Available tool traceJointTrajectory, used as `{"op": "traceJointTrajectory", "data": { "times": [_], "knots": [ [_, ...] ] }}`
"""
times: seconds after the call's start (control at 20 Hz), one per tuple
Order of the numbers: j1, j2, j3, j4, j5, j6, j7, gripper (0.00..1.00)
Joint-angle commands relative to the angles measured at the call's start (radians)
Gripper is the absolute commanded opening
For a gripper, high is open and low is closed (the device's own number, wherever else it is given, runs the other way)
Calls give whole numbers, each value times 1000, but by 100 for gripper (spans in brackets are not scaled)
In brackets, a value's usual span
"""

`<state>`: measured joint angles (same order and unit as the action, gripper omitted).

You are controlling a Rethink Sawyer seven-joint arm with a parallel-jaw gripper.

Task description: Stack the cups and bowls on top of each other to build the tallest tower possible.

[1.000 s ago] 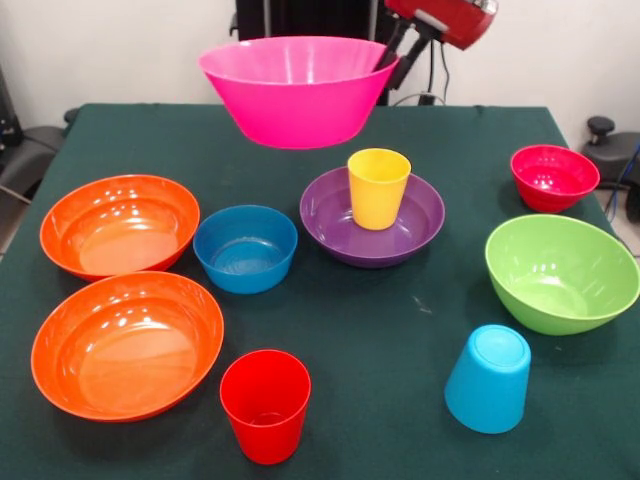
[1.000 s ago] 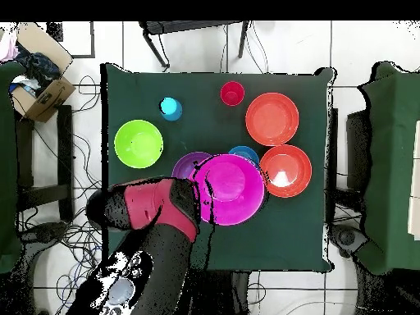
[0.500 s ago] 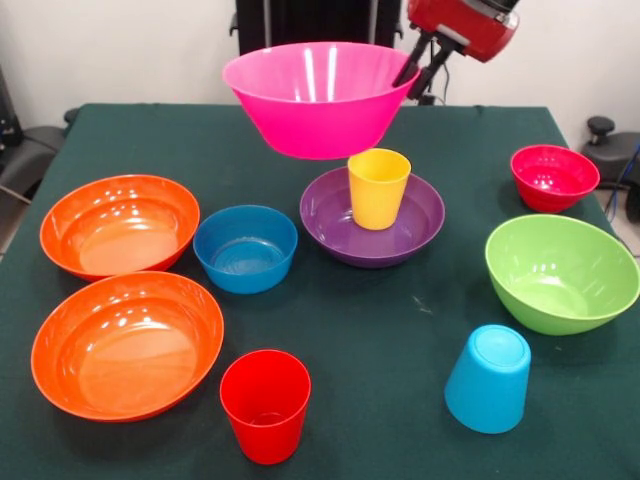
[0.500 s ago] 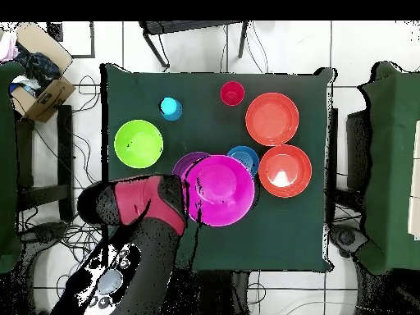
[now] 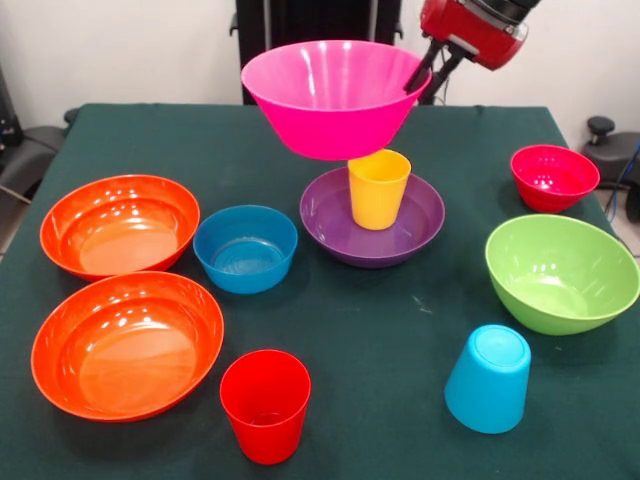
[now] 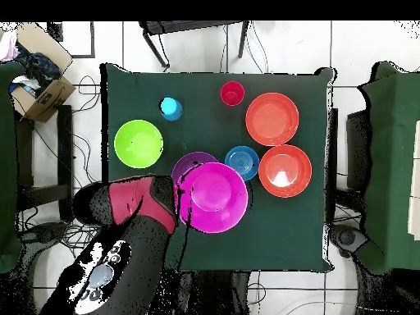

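The worktop (image 5: 380, 330) is covered in a dark green cloth (image 6: 213, 234) that reaches all four edges. In the overhead view an open cardboard box (image 6: 39, 75) holding odds and ends sits on the tiled floor (image 6: 287, 45) off one corner, cables (image 6: 82, 107) trail across the tiles along that side, and a dark chair frame (image 6: 193, 31) stands just beyond the far edge. Green-covered furniture (image 6: 392, 156) flanks the worktop on the opposite side, and in the front view a pale wall (image 5: 120, 50) rises behind.

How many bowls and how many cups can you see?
Bowls: 7 (magenta bowl, two orange bowls, blue bowl, purple bowl, crimson bowl, lime green bowl)
Cups: 3 (yellow cup, red cup, light blue cup)
Total: 10
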<state>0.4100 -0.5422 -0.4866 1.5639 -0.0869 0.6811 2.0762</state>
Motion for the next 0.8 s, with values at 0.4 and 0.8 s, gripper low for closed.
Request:
{"op": "traceJointTrajectory", "data": {
  "times": [0.4, 0.8],
  "knots": [
    [43, 104, 22, -124, 82, 106, 248, 0],
    [69, 126, 0, -160, 102, 148, 262, 0]
  ]
}}
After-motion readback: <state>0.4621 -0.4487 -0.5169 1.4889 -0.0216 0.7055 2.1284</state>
